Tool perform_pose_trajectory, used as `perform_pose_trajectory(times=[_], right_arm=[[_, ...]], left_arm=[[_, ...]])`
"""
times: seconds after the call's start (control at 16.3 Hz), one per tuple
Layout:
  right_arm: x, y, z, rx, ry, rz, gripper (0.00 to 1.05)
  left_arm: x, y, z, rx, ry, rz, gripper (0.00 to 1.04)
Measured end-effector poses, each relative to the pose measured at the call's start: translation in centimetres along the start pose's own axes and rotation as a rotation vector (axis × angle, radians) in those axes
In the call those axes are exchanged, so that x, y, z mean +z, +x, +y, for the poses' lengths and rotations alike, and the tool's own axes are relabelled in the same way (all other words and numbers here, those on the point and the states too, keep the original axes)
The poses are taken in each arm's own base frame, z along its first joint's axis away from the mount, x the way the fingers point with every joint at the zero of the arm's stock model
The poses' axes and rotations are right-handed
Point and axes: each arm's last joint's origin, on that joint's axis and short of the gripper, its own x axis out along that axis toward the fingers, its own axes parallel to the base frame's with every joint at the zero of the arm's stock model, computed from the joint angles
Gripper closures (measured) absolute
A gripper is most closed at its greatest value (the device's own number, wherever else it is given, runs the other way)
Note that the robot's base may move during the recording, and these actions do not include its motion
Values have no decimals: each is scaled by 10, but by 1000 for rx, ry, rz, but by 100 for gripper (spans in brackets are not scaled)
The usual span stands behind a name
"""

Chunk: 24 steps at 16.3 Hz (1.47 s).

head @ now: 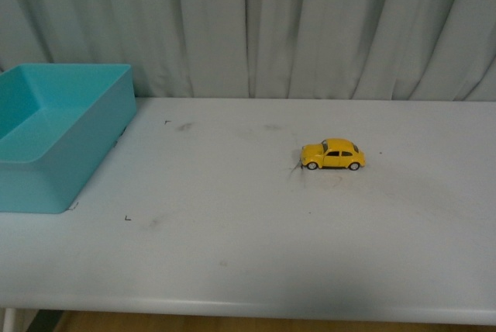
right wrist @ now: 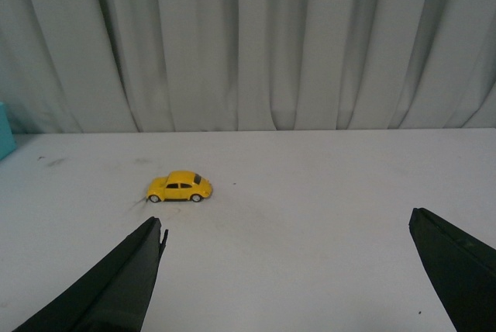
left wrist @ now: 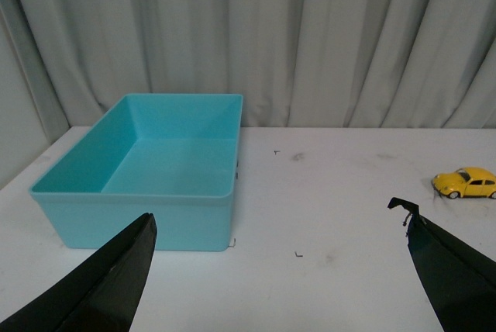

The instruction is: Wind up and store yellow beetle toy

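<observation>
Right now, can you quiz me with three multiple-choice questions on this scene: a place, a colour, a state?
1. Where is the yellow beetle toy? A on the floor; B on the table; C held in the air.
2. What colour is the bin? A red; B teal; C black.
3. The left gripper and right gripper are: A open, empty; B shut on the toy; C holding the bin.
1B: it stands on bare table. 2B: its walls are teal. 3A: jaws spread, nothing between.

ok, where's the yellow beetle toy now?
In the front view the yellow beetle toy sits on the white table, right of centre, far from the teal bin at the left edge.
</observation>
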Motion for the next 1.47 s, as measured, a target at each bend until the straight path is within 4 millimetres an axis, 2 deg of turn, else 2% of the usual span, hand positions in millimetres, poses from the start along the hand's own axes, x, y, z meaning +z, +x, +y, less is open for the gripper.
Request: perform_pose_trajectory(times=[1.47], right_arm=[[0, 0, 0, 0, 0, 0, 7]], left_arm=[[0, 0, 0, 0, 0, -2, 7]])
